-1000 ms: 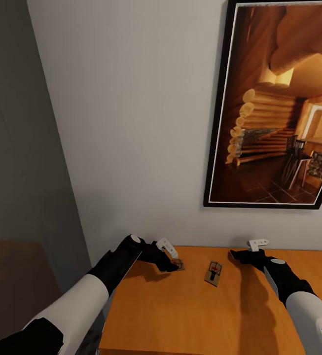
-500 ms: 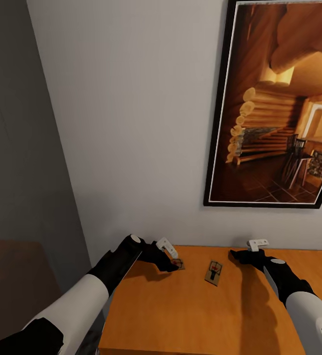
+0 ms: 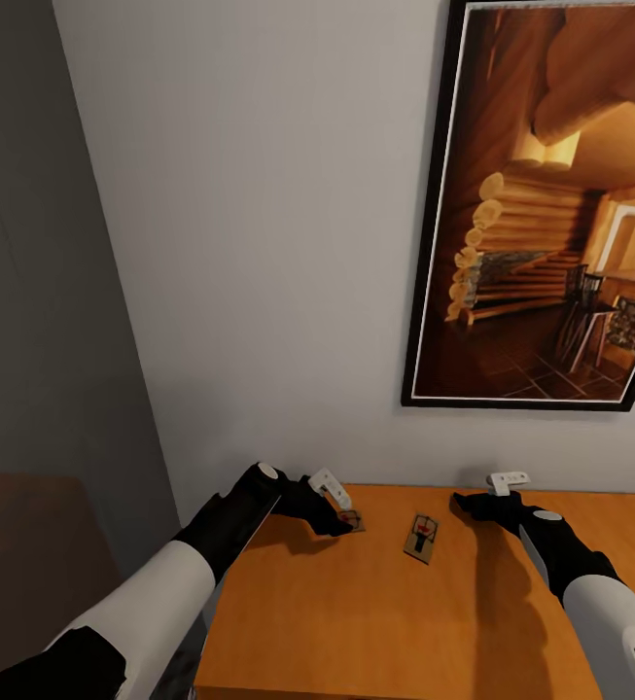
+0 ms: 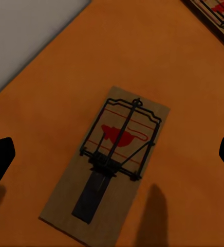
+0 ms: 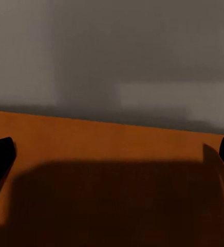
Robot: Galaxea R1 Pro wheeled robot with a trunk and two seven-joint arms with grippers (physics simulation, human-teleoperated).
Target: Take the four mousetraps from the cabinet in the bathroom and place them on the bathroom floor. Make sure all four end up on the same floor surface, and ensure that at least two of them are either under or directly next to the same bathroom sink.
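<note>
My left gripper hangs spread wide over a mousetrap on the cabinet top, its long axis running lower left to upper right. Right gripper, fingers apart, holds nothing; second mousetrap lies bottom center.

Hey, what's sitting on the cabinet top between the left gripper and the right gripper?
One mousetrap lies flat there, in the head view, apart from both the left gripper and the right gripper; the rest of the cabinet top there is bare wood.

Two small brown wooden mousetraps lie on the orange-brown wooden cabinet; the left claw hovers over one, the right claw nearby.
</note>
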